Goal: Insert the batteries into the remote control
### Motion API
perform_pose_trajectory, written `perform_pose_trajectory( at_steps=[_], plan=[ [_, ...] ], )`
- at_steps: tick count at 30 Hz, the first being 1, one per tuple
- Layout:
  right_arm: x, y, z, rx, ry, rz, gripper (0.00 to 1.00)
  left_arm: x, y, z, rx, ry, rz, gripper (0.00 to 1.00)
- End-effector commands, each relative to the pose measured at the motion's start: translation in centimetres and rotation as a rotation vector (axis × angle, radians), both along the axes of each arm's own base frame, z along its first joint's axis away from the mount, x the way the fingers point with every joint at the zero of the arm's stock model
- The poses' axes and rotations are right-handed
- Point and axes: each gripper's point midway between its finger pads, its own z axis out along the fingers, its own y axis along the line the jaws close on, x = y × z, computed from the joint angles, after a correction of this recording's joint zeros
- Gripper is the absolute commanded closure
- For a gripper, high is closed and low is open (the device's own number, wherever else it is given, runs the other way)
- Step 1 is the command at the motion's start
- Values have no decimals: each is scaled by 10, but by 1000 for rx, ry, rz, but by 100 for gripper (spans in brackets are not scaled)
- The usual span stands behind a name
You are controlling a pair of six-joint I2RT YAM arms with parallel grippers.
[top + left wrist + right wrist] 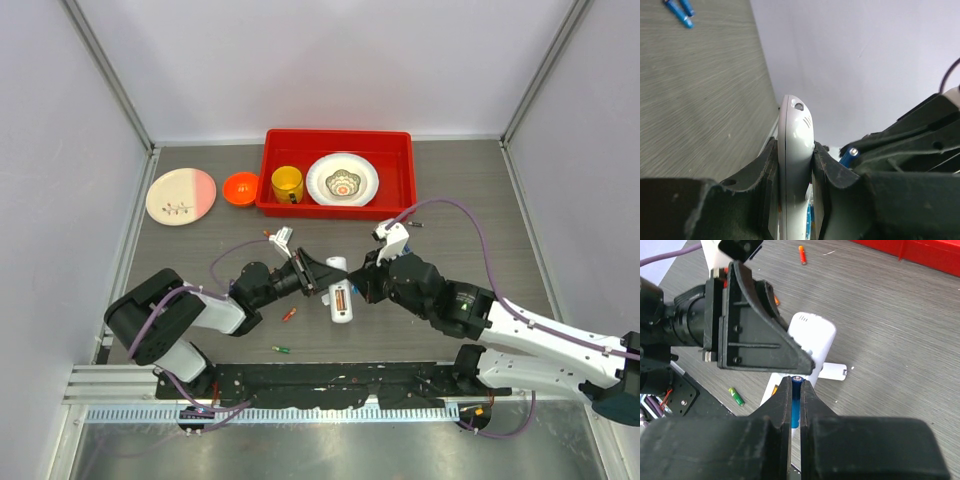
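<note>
No writing can be read anywhere; the marking on the green battery (736,396), at the lower left of the right wrist view, is too small to make out. The remote control (340,298) sits at the centre of the top view. It is clamped edge-on by the left gripper (318,278), whose fingers press tight against its two sides. Just beside it, the right gripper (796,386) is pinched closed on a blue battery (796,402), whose tip shows between the fingers. A flat white cover (833,371) lies on the table (470,220) close by the remote. Loose around them are an orange battery (802,255), a red-orange battery (289,315) and two blue batteries (680,12). Along the top of the top view, a red tray (395,165) holds a yellow cup (287,184) and a patterned bowl (342,180). An orange bowl (240,188) and a pink-and-cream plate (181,195) are to its left.
</note>
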Motion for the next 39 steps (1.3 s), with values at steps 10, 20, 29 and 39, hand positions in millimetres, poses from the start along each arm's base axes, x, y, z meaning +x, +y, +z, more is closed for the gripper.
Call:
perform_pose_trajectory(
  at_steps=[10, 20, 29, 39],
  plan=[
    [0, 12, 24, 153, -128, -30, 99, 12, 5, 80, -251, -185, 85, 100],
    [4, 12, 19, 208, -153, -99, 99, 16, 11, 83, -257, -197, 148, 100],
    [5, 14, 13, 194, -156, -107, 99, 12, 10, 84, -258, -198, 141, 100],
    [5, 16, -6, 118, -141, -105, 99, 10, 11, 89, -271, -205, 143, 100]
  ],
)
